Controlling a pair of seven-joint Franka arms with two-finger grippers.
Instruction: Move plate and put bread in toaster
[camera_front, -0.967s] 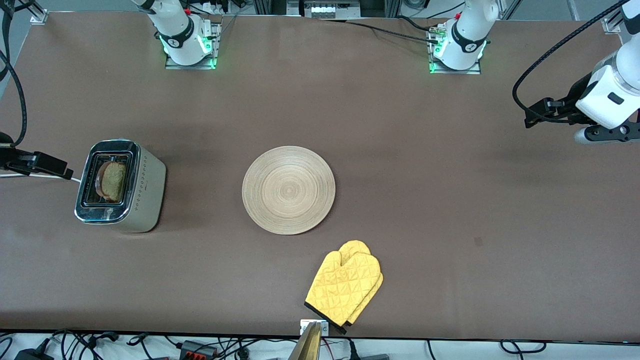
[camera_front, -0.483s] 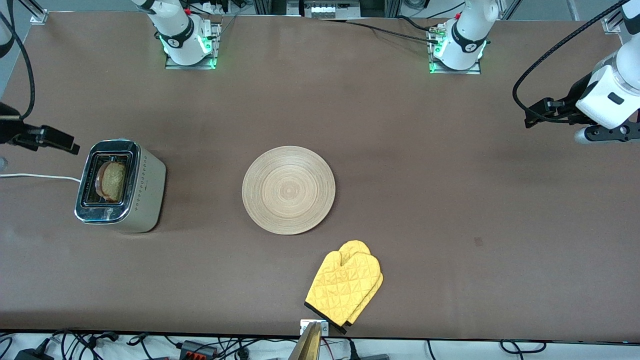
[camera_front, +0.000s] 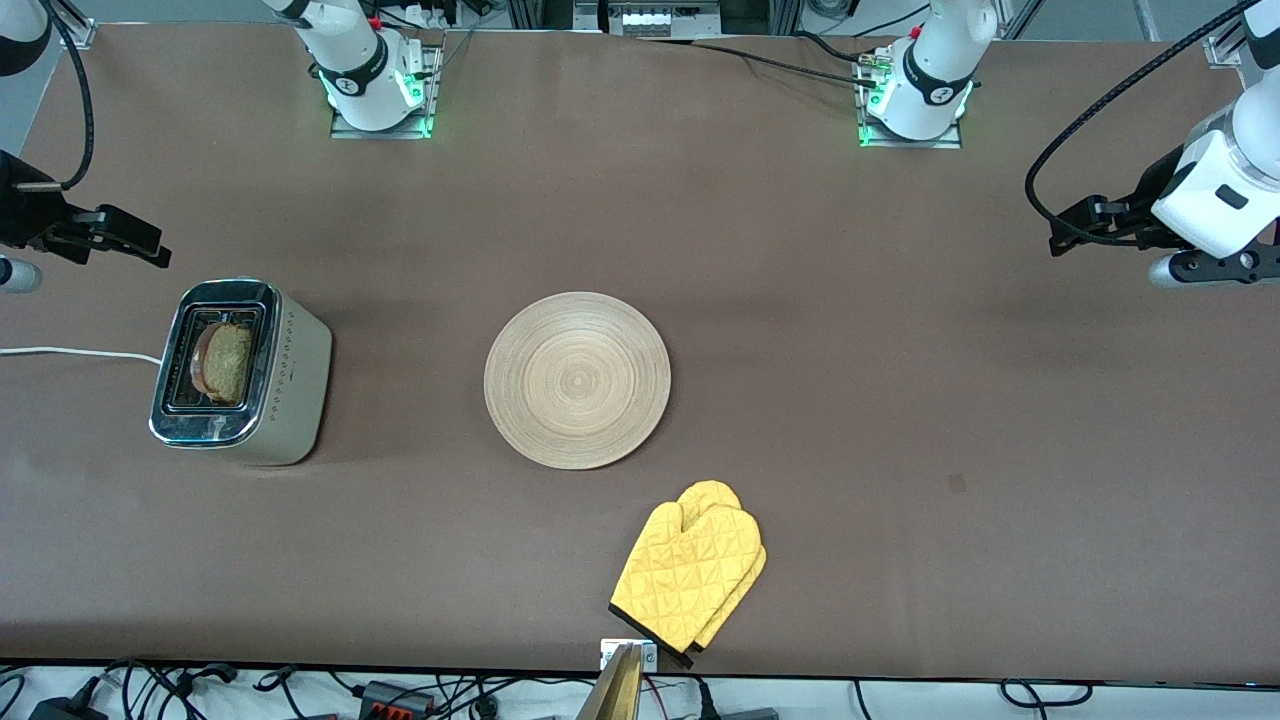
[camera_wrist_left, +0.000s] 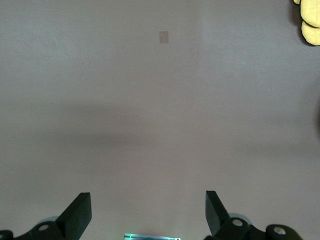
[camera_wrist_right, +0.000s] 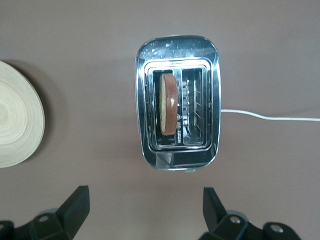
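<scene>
The right gripper (camera_front: 150, 250) hangs empty, jaws wide apart, over bare table toward the right arm's end, beside the toaster (camera_front: 245, 372). The bread (camera_front: 225, 362), pale with a brown crust, stands in one slot. The bare wooden plate (camera_front: 577, 380) lies mid-table. The task looks done; nothing remains but parking. The left gripper (camera_front: 1075, 232) waits wide open and empty.

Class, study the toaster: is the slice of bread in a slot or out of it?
In. The bread stands on edge in one slot of the toaster, its brown crust poking above the chrome top; the other slot is empty.
</scene>
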